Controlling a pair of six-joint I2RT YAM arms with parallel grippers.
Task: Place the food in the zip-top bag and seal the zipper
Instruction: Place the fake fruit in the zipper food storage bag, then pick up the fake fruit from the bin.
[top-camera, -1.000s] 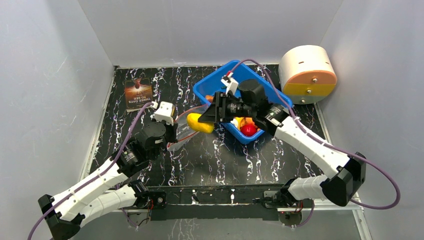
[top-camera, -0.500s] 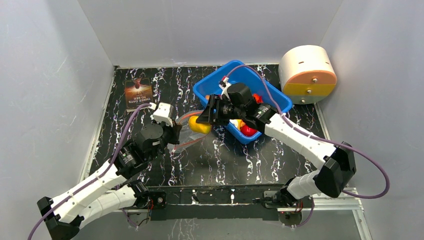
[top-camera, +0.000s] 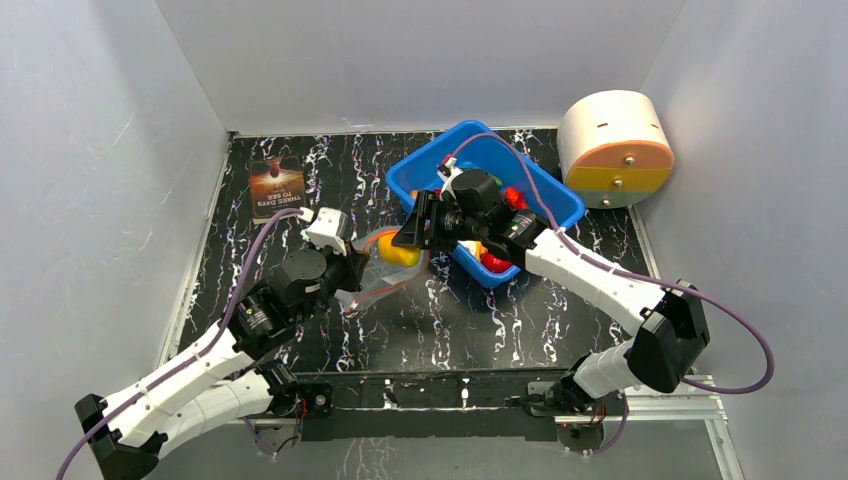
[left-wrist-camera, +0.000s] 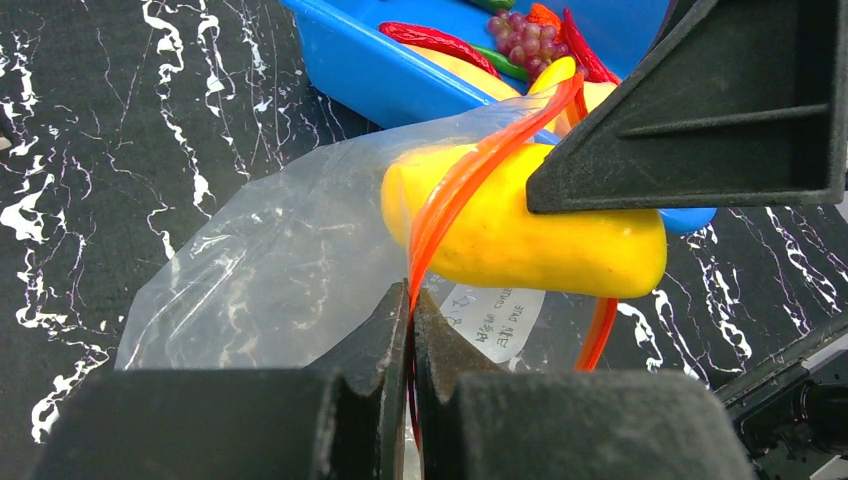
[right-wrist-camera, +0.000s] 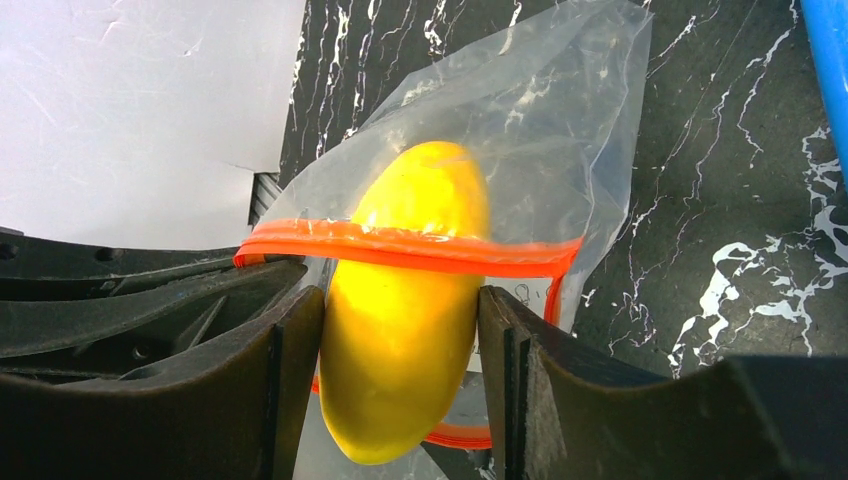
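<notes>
Closest to me, the left claw (left-wrist-camera: 411, 312) is squeezed tight together on one lip of the zip-top bag (left-wrist-camera: 270, 270). It pinches the orange zipper (left-wrist-camera: 470, 175) right at the edge, so the strip runs up and away from the fingertips. The bag's mouth gapes open toward the right arm, with the clear, crinkly body trailing back over the black marbled table (top-camera: 450, 320).

Pushed into that mouth is a yellow toy fruit (left-wrist-camera: 520, 235). Its front half is already inside, behind the plastic, with one zipper lip across its top and the other under it. Its back half sticks out of the bag. The right claw (right-wrist-camera: 400, 310) is clamped on that back half, one dark finger (right-wrist-camera: 290, 350) pressed against each side.

Just beyond sits the blue tub (top-camera: 560, 200) with the rest of the food in it. I can make out a long red chili (left-wrist-camera: 430, 40), purple grapes (left-wrist-camera: 525, 35) and a round red piece (top-camera: 496, 262).

Farther off, a brown printed card (top-camera: 277, 187) lies flat near the back left corner. A white drum with an orange and yellow face (top-camera: 615, 145) stands by the right wall.
</notes>
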